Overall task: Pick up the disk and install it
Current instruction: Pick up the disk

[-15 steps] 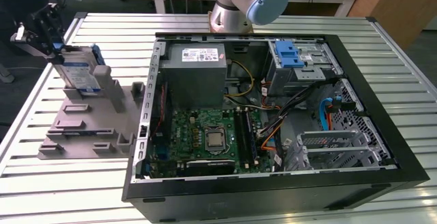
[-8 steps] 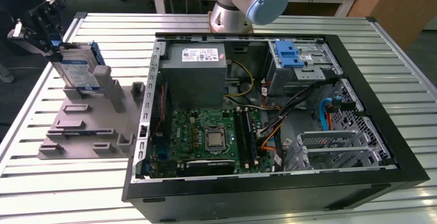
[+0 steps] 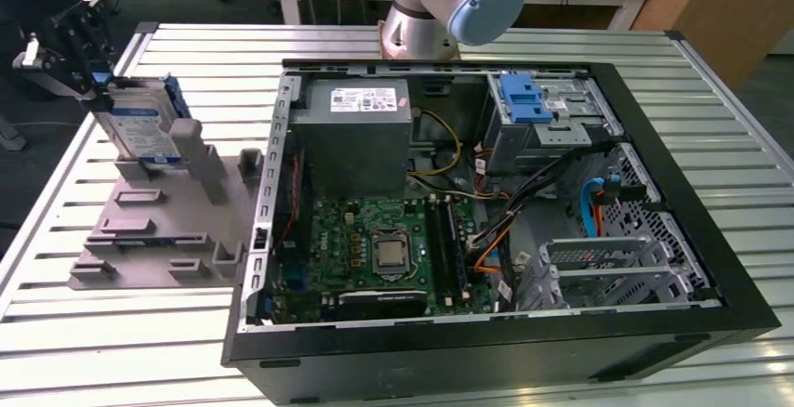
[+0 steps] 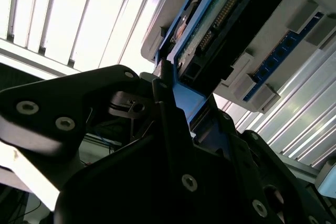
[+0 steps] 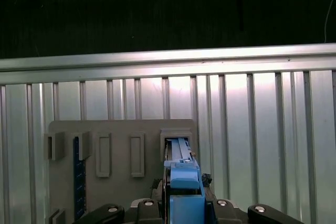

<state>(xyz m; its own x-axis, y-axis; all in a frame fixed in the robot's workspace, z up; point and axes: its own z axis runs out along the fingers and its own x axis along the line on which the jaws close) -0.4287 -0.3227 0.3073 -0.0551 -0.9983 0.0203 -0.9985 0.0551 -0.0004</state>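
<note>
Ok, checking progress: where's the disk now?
The disk stands upright at the gray holder on the exterior view's left, beside the computer case, the gripper holding its top edge.

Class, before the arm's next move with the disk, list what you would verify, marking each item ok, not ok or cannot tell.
1. The disk stands upright in the gray holder: ok.
2. The tool is at the disk's top edge: ok.
3. The computer case lies with its side open: ok.
4. The drive cage has a free bay: cannot tell.
5. The cables beside the cage are out of the way: cannot tell.
</note>
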